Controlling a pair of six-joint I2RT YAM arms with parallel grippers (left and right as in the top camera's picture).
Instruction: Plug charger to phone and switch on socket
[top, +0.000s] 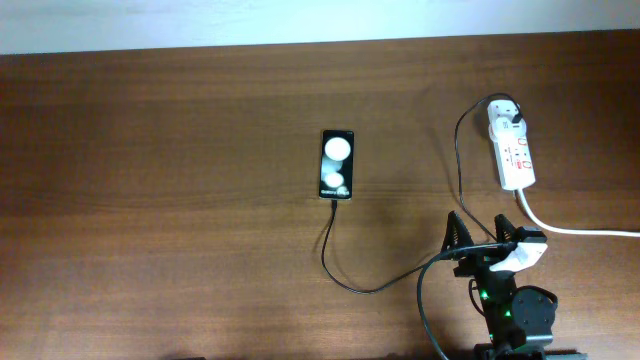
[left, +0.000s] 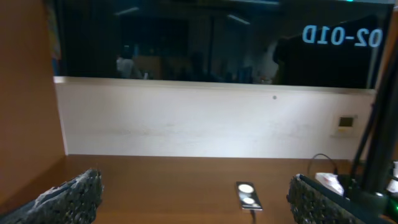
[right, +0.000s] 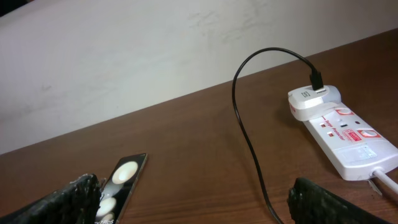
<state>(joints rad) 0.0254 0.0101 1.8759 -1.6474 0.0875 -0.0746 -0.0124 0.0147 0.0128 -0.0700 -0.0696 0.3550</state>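
Though near, socket (top: 514, 152) beyond right gripper (top: 476, 225).

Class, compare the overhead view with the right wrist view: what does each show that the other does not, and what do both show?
Only overhead: the charger cable's whole loop, ending at the phone's edge nearest the robot, and the right gripper seen from above, open. Only right wrist: more than a strip of the pale wall behind the table. Both: the phone, the socket with the white plug head in it, and the cable arching up from it.
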